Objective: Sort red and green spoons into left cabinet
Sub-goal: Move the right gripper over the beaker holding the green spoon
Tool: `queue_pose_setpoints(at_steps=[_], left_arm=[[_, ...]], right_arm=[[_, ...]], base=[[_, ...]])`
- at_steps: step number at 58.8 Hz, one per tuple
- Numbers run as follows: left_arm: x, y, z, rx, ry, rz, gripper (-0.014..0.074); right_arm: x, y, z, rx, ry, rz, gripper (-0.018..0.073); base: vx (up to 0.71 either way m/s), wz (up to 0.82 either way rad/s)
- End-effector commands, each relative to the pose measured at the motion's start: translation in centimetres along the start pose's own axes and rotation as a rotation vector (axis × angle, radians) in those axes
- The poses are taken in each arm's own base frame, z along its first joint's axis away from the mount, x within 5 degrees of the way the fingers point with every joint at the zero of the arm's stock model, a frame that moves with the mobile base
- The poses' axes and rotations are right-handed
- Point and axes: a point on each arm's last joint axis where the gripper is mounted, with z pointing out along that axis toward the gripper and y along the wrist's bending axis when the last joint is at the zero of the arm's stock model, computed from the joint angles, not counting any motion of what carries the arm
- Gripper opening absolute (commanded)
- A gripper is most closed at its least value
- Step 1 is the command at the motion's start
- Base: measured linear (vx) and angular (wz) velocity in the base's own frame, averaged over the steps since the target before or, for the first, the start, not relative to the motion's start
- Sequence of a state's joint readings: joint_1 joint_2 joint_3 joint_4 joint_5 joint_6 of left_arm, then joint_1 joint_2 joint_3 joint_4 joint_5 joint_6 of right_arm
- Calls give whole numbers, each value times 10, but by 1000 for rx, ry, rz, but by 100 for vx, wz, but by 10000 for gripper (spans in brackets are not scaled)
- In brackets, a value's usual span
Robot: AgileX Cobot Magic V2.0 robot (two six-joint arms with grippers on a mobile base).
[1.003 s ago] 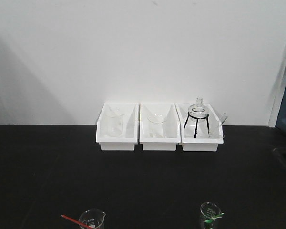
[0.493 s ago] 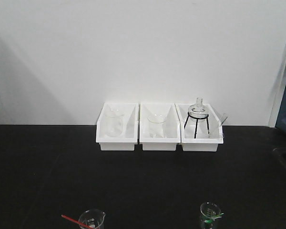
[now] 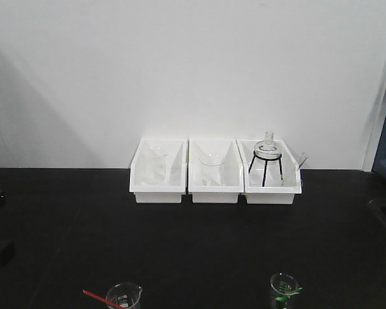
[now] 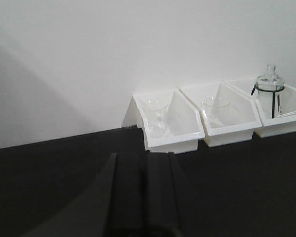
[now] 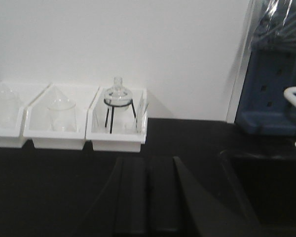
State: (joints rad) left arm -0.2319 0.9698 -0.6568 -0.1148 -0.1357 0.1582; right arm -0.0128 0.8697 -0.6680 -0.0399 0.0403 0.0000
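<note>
My left gripper and right gripper hang with jaws pressed together, holding nothing. The red spoon leans in the left beaker and the green spoon in the right beaker, handles out for pinching.

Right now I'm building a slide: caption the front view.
Three white bins at the back; red spoon and green spoon sit in beakers up front.

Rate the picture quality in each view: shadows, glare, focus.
Front-facing view: a broad soft shadow greys the wall at left; the clear beakers wash out against the white bins. Left wrist view: the left tool is a dark, soft-edged mass against the black table. Right wrist view: soft throughout, the right tool barely separates from the table.
</note>
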Motion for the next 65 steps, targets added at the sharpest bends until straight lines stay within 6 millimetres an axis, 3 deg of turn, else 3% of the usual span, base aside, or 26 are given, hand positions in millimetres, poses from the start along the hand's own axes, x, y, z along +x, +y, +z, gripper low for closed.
queue_pose_setpoints(at_steps=[1, 9, 18, 30, 44, 53, 60, 65], left_arm=[[-18, 3, 7, -22, -128, -11, 4], [-14, 2, 13, -22, -111, -10, 21], [-14, 2, 13, -22, -111, -11, 80], [-13, 2, 13, -21, -103, -14, 262], [-12, 2, 13, -20, -98, -57, 561], [-12, 2, 13, -20, -98, -56, 649], [-12, 2, 13, -18, -97, -91, 645], [-12, 2, 13, -17, -96, -110, 632]], right_arm=[[-18, -1, 6, 6, -117, -9, -1], [-20, -1, 7, 5, -139, -8, 24], [-23, -1, 7, 5, -179, -11, 120], [-25, -1, 6, 5, -196, -10, 400], [-27, -1, 6, 5, -215, -9, 701], [-27, -2, 6, 4, -220, 45, 725], [-26, -1, 7, 0, -250, 41, 705], [-15, 2, 7, -21, -304, -28, 677]], base=[[0, 0], [0, 0], [0, 0], [0, 0], [0, 0], [0, 0], [0, 0], [0, 0]])
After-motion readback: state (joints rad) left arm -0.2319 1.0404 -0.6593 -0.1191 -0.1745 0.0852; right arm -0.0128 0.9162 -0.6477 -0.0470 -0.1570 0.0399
